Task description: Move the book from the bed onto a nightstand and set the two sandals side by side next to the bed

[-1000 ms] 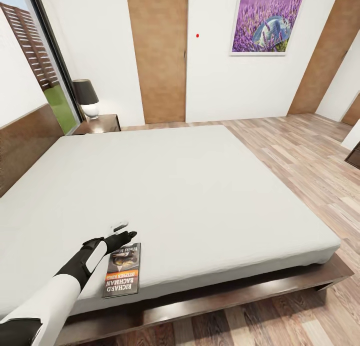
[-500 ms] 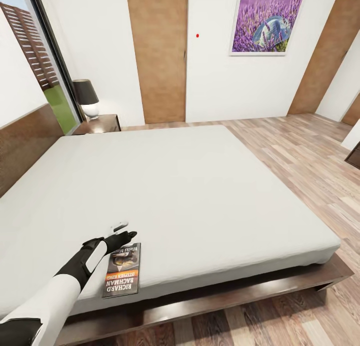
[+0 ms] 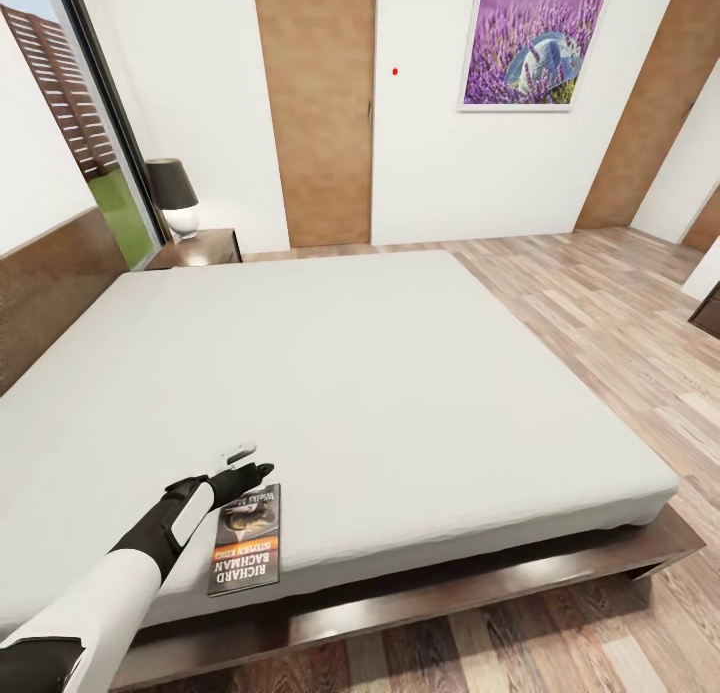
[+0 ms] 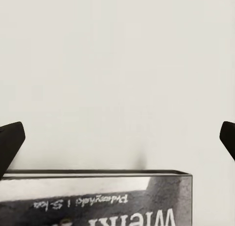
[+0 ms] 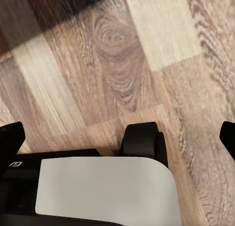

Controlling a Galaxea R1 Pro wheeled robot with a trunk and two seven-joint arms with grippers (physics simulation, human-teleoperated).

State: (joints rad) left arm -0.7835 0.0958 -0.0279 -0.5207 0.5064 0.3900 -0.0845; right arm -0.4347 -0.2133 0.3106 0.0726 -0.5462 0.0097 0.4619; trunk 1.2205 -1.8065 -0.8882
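Note:
The book (image 3: 245, 539) lies flat on the off-white mattress of the bed (image 3: 380, 373), close to its near edge, with the dark cover and the orange band facing up. My left gripper (image 3: 250, 462) hovers just beyond the book's far end, its fingers spread open and holding nothing. In the left wrist view the book (image 4: 98, 201) has its top edge just short of the open gripper (image 4: 117, 138), with bare mattress beyond. My right gripper (image 5: 117, 138) is open over the wood floor (image 5: 147, 55). The nightstand (image 3: 205, 248) stands at the bed's far left corner. The sandals are out of view.
A lamp (image 3: 172, 195) with a dark shade stands on the nightstand. Behind the bed are brown doors (image 3: 315, 108) and a lavender picture (image 3: 530, 41). Wood-plank floor (image 3: 620, 303) runs along the bed's right side. The headboard (image 3: 55, 288) lines the left.
The head view has shifted very slightly. The left arm stays over the book's far end, and the book has not been lifted.

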